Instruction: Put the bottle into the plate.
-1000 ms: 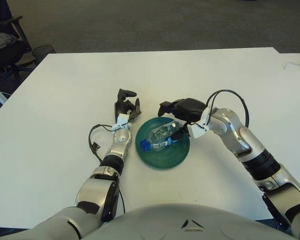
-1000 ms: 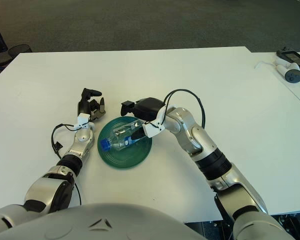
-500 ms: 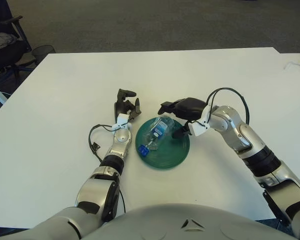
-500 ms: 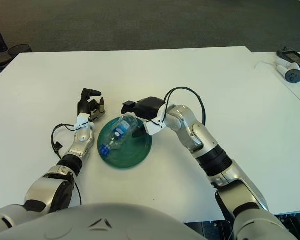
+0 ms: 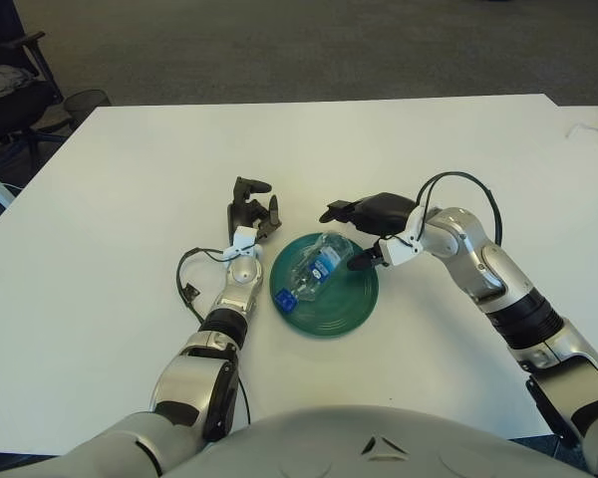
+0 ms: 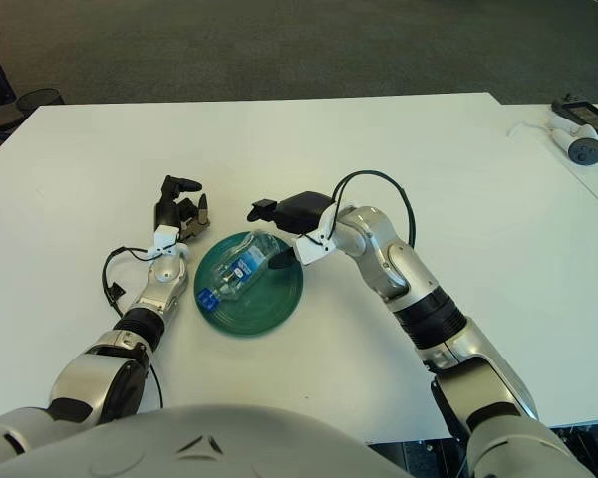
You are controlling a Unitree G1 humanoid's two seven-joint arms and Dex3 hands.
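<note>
Grey carpet surrounds a broad white bench [image 5: 130,179] on which everything sits, with a dark office chair [image 5: 10,90] off its far left corner. Near the middle of the bench lies a green plate [image 5: 351,299], and the clear plastic bottle [image 5: 312,269] lies on its side inside it, blue cap [image 5: 284,296] pointing toward the robot and its base toward the plate's far rim. The bottle rests wholly within the plate.

The right hand [image 5: 367,224] hangs over the far right edge of the plate, its fingers spread and grasping nothing; one lower fingertip [image 5: 356,263] shows just beside the bottle's base, and whether it touches cannot be told. The left hand [image 5: 251,211] shows just left of the plate, fingers loosely curled upward and holding nothing.

Judging by how things lie, the placing itself looks done and the step in hand is the release and clearing away. The next move calls for lifting the right hand up and back to the right, away from the plate, without the lower finger brushing the bottle, since a round bottle on its side could roll toward the rim if nudged.
</note>
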